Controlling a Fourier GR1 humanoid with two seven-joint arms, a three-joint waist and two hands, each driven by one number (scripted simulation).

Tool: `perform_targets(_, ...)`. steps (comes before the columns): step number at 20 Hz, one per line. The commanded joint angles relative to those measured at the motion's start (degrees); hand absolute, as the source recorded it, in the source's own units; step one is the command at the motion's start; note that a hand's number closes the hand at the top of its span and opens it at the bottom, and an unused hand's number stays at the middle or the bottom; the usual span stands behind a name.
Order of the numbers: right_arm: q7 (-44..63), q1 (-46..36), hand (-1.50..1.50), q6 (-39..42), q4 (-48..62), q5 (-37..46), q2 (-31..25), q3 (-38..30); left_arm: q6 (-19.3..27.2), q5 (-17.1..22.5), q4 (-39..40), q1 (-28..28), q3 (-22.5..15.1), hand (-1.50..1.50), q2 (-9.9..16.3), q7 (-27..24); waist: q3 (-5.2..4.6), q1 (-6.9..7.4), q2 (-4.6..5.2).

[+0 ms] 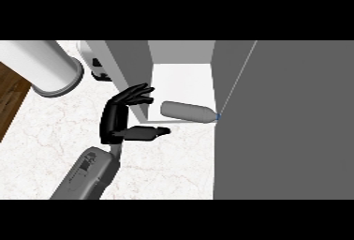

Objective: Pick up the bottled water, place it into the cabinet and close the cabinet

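Note:
The bottled water [187, 111] is a pale grey bottle with a blue cap, lying on its side at the front of the cabinet's white floor [181, 82], cap pointing right against the door. My left hand [119, 119] is open just left of the bottle. Its fingers [136, 96] reach right across the front edge of the cabinet's grey left wall [131, 65], and its thumb [149, 132] points right below the bottle. The hand and the bottle are apart. The cabinet's grey door [283, 122] stands open and fills the right of the view. My right hand does not show.
A large white cylinder [48, 65] stands at the back left on the marbled white counter [48, 140]. A small white and black object [97, 68] sits beside the cabinet's left wall. Brown wood [10, 98] lies beyond the counter's left edge.

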Motion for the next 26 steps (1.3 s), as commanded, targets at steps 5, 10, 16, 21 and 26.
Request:
perform_targets(5,-0.3,-0.1,-1.5,-3.1,1.1,3.8,2.4,4.8,-3.9,3.6,-6.5,-2.2,3.7,-1.5,-0.9,3.9,0.01,0.53,0.19)
perform_targets(10,-0.8,1.5,-1.5,-2.3,-0.5,1.0,0.3,2.7,-5.5,4.5,-16.3,5.9,2.5,-1.5,-0.6,6.2,0.03,0.73,0.14)
perform_targets(16,-2.9,4.6,-1.5,-3.2,-1.6,3.0,-0.5,5.3,-2.4,2.0,-31.8,14.5,-3.5,-1.5,-2.0,11.6,0.04,0.85,0.04)
perform_targets(21,-3.6,5.1,-1.5,-3.7,-2.2,5.4,-2.0,6.0,-2.4,2.4,-42.1,18.9,-4.9,-1.5,-0.5,17.5,0.03,0.72,0.07)
perform_targets(26,5.6,1.3,1.5,-0.2,-7.9,4.9,-8.3,3.6,-4.2,1.0,-49.3,29.1,-10.2,-1.5,1.9,14.8,-0.02,1.38,0.09)
